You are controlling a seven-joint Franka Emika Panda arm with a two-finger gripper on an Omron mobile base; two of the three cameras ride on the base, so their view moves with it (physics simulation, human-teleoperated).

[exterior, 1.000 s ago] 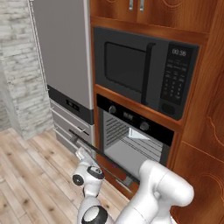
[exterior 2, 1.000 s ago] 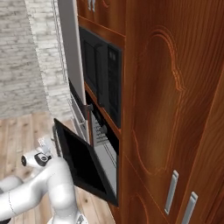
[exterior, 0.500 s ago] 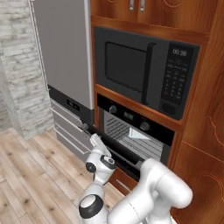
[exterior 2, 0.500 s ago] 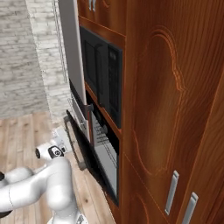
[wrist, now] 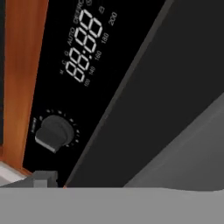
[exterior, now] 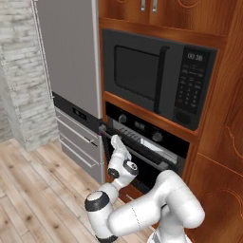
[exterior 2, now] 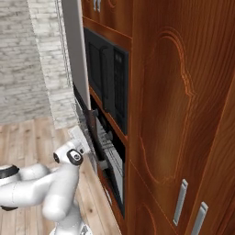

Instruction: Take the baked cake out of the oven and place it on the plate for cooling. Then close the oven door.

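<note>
Oven door (exterior: 135, 159) nearly upright, tilted slightly off the oven (exterior: 147, 142), a narrow gap at top. Claw (exterior: 117, 142) against its upper left edge near the silver handle (exterior 2: 86, 137), fingers spread wide, clamping nothing. Up close: 1 round knob (wrist: 53, 132), digital display (wrist: 83, 43). Microwave (exterior: 156, 80) above, fridge (exterior: 71, 71) alongside.

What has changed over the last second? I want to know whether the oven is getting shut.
The oven door has swung up from about half open to almost shut, with a narrow gap left at its top. The gripper rose with it, open and holding nothing, up against the door's upper edge. The oven, the microwave and the fridge stayed put.
</note>
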